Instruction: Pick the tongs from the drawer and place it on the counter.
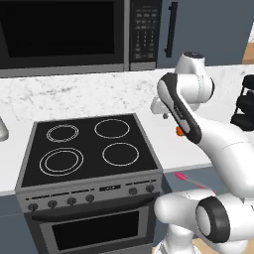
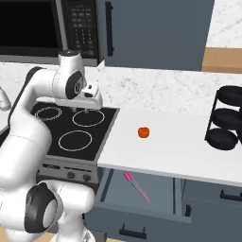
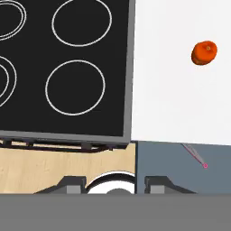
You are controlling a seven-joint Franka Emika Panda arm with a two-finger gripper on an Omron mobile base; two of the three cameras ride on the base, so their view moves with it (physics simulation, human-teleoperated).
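A black stovetop (image 1: 89,146) sits below a microwave (image 1: 74,34); slate cabinets (image 2: 156,33), marbled backsplash (image 1: 74,92), seemingly wooden floor (image 3: 54,164).

- We read the flat white counter (image 2: 179,146) as matt stone-look, faint grey marbling; the backsplash (image 1: 74,94) shows heavier veining.
- Black stovetop (image 1: 89,146): smooth glass, white printed burner rings.
- Oven front (image 1: 89,218) below it looks like brushed grey metal, dark glass door, matt black knobs.
- Slate blue-grey drawer (image 2: 156,186): flat matt painted finish, inside and out.
- Thin pink-magenta tongs (image 2: 137,187): smooth, plastic-looking.
- Small orange bell pepper: smooth, slight sheen.
- White robot arm (image 2: 28,123): glossy plastic shell, dark matt joints.
- Black tiered rack (image 2: 226,118): matt dark finish.
- Floor (image 3: 58,169) in the hand view: light wood grain.
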